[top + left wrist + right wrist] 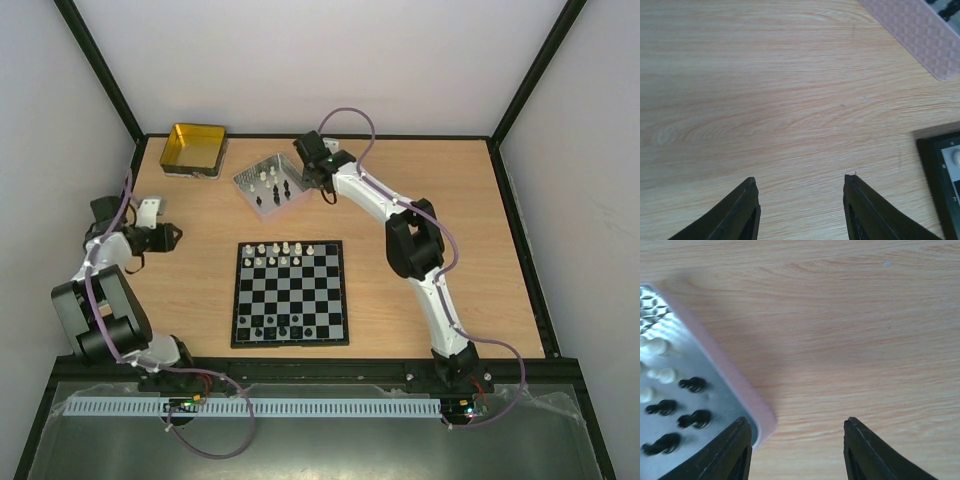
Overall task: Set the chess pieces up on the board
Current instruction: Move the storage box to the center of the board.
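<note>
**R gripper at tray corner, empty – loose pcs sit to its left**

Your R gripper (797, 422) is released: jaws apart, nothing betw. them, only table (865, 315) and the tray's corner showing in the gap. One fingertip hangs over the near corner of the silver tray (735, 382). So the loose chess pieces (694, 385) are inside the tray, off to the left in the wrist view and not under the jaws. The closest are four black ones, w/ a few white further in.

They read as elongated, long axis approx. across the wrist view, i.e. about in line w/ the jaw gap. They're too blurred to tell if they lie or stand, or which end is the head. If they do lie that way, you'd prob. need a sideways shift plus a wrist turn to close across a narrow body.

Your L gripper (800, 180) is also released and empty. It hangs over wood left of the board (295, 292), well apart from the tray, so the R arm is the nearer one.

The board sits mid-table betw. the arms. White pcs fill part of the far two rows and black pcs part of the near rows, w/ gaps on both sides.
</note>
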Controlling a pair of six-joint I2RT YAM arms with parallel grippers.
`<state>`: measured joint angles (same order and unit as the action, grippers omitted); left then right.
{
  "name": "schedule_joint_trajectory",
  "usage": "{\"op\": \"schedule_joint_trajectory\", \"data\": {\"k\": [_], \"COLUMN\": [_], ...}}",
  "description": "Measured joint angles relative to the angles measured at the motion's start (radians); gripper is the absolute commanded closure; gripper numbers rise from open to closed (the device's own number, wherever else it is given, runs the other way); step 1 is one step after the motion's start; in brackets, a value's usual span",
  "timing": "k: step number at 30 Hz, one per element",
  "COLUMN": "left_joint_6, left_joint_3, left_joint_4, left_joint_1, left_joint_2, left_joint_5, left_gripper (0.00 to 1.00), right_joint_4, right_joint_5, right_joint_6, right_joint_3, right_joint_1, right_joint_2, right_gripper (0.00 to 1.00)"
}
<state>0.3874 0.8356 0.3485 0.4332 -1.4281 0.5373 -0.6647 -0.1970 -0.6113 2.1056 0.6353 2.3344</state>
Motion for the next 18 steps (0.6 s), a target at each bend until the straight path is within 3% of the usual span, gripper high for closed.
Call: {"op": "schedule_joint_trajectory", "data": {"k": [9,18], "left_joint_6": [0.066,0.148], "left_joint_3": [0.006,0.1], "left_joint_4": [0.047,0.158], "left_joint_1": [0.17,0.271], "left_joint_2": [-0.127,-0.26], "left_joint_5": [0.125,0.236], "left_gripper": [0.52,0.52], "right_joint_4": [-0.032,-0.029], "right_joint_5": [0.04,0.108], "right_joint_6": [0.041,0.053], "right_joint_3": [0.081,0.084], "right_joint_1": [-0.026,-0.025], "right_joint_2": [0.056,0.092], "right_gripper": [0.51,0.51]}}
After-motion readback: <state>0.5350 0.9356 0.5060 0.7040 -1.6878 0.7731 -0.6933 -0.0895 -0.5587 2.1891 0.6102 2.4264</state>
